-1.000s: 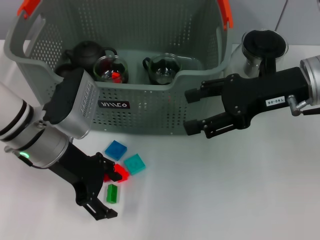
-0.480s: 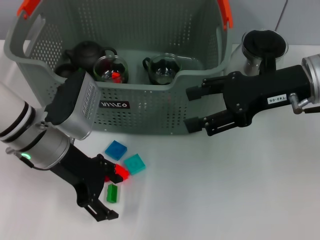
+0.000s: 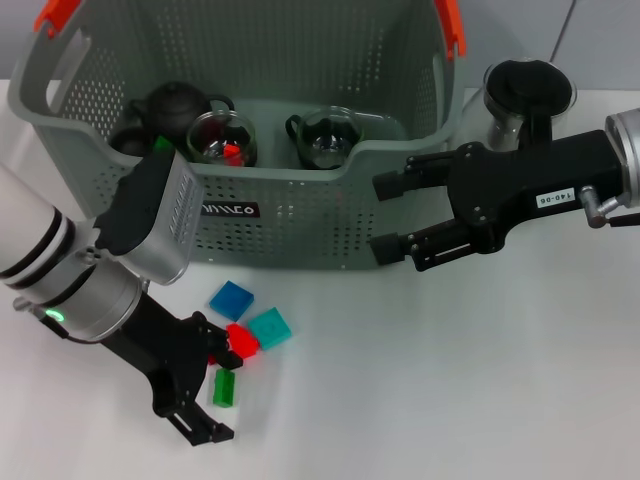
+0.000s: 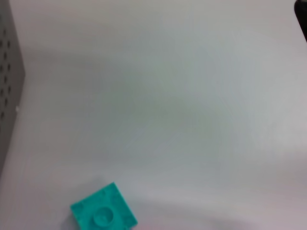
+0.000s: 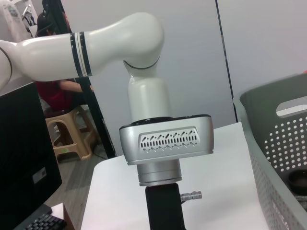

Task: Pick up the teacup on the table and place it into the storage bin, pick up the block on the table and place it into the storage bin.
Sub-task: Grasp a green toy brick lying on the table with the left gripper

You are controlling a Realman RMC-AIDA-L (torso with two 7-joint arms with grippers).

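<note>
The grey-green storage bin (image 3: 300, 215) stands at the back of the table. Inside it are two glass teacups (image 3: 222, 140) (image 3: 328, 138) and a black teapot (image 3: 175, 105). In front of the bin lie a blue block (image 3: 232, 298), a teal block (image 3: 270, 327), a red block (image 3: 241, 340) and a green block (image 3: 224, 386). My left gripper (image 3: 212, 385) is low over the table and open, with the green block between its fingers and the red block beside its upper finger. My right gripper (image 3: 382, 216) hovers open and empty at the bin's front right corner. The left wrist view shows the teal block (image 4: 103, 214).
A glass jar with a black lid (image 3: 528, 95) stands on the table behind my right arm. The bin's perforated wall (image 4: 7, 96) edges the left wrist view. The right wrist view shows my left arm (image 5: 165, 143) and the bin's rim (image 5: 283, 96).
My left gripper has come down slightly, and the red block now shows more fully beside its upper finger. The right gripper has stayed in place.
</note>
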